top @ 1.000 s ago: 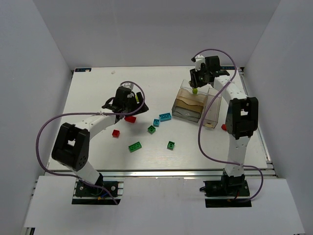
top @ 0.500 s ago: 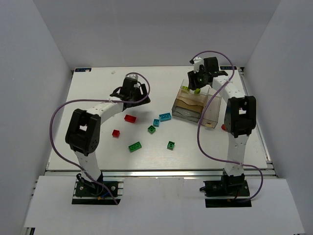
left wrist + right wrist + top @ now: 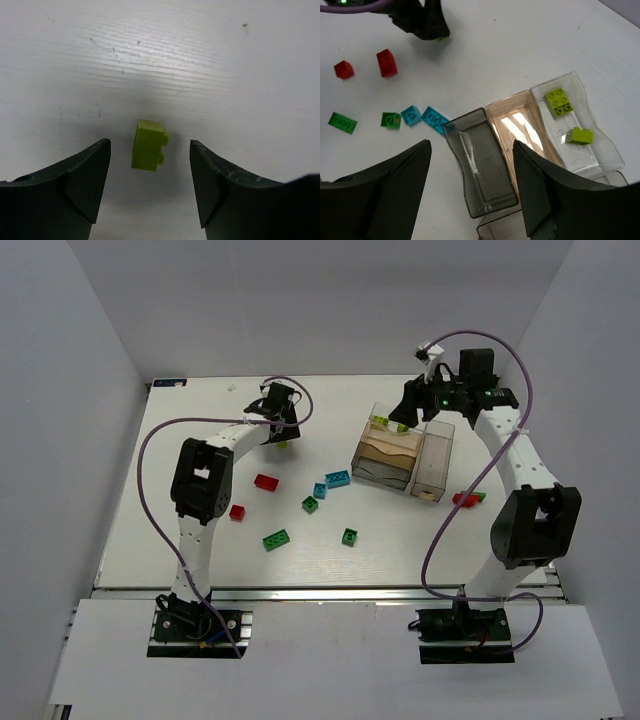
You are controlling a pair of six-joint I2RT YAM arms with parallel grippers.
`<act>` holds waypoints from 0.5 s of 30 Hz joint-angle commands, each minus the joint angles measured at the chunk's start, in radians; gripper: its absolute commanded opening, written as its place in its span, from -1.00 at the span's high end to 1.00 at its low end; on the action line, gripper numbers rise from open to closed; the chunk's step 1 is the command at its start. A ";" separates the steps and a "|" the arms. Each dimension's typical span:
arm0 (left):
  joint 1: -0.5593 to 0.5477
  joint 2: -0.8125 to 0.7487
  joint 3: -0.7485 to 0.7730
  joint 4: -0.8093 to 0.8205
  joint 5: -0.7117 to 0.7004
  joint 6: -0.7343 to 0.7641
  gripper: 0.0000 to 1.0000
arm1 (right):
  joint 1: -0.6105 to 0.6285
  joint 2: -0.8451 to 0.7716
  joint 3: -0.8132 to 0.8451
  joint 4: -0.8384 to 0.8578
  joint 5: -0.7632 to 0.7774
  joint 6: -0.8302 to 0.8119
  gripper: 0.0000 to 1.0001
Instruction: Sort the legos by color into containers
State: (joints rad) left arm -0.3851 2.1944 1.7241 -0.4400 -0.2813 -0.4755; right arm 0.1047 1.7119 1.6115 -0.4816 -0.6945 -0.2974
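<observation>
**Op:** Two lime pieces lie in the clear box point(image 3: 587, 112): a square lime brick point(image 3: 558, 102) and a narrow lime brick point(image 3: 579, 135). I see no bricks in the amber box point(image 3: 517, 112) or the grey box point(image 3: 485, 170) beside it.

**Obs:** Right arm?

**Op:** Right gripper point(image 3: 471, 145) hangs above the boxes, jaws spread, nothing between them.

**Obs:** Left?

**Op:** Left gripper point(image 3: 149, 150) is left of centre toward the back of the table point(image 3: 200, 540), jaws spread and straddling a loose lime brick point(image 3: 148, 144). The brick lies on its side on the surface, studs toward the right of the wrist view. Neither finger touches it. My judgement is that the step in hand is the pick of this third lime piece.

**Obs:** Next move?

**Op:** Keep the brick centred and close squarely; the studded face may slip against the pad. Then lift and carry it across to the clear box. Unsorted mid-table: large red brick point(image 3: 386, 62), small red brick point(image 3: 343, 69), long green brick point(image 3: 342, 121), small green brick point(image 3: 391, 120), and two cyan ones, small cyan brick point(image 3: 410, 114) and long cyan brick point(image 3: 434, 119).
</observation>
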 commanded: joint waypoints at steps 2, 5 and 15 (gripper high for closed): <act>0.000 0.034 0.080 -0.086 -0.039 0.049 -0.49 | -0.013 -0.061 -0.099 -0.008 -0.074 -0.013 -0.42; 0.000 0.063 0.118 -0.104 -0.032 0.058 -0.43 | -0.022 -0.080 -0.120 -0.002 -0.073 -0.005 -0.40; -0.011 0.021 0.123 -0.053 0.072 0.064 0.82 | -0.045 -0.113 -0.168 0.008 -0.083 0.020 -0.32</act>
State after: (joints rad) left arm -0.3855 2.2852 1.8187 -0.5247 -0.2676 -0.4183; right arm 0.0662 1.6569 1.4651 -0.4919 -0.7498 -0.2897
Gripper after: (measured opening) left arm 0.378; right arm 0.662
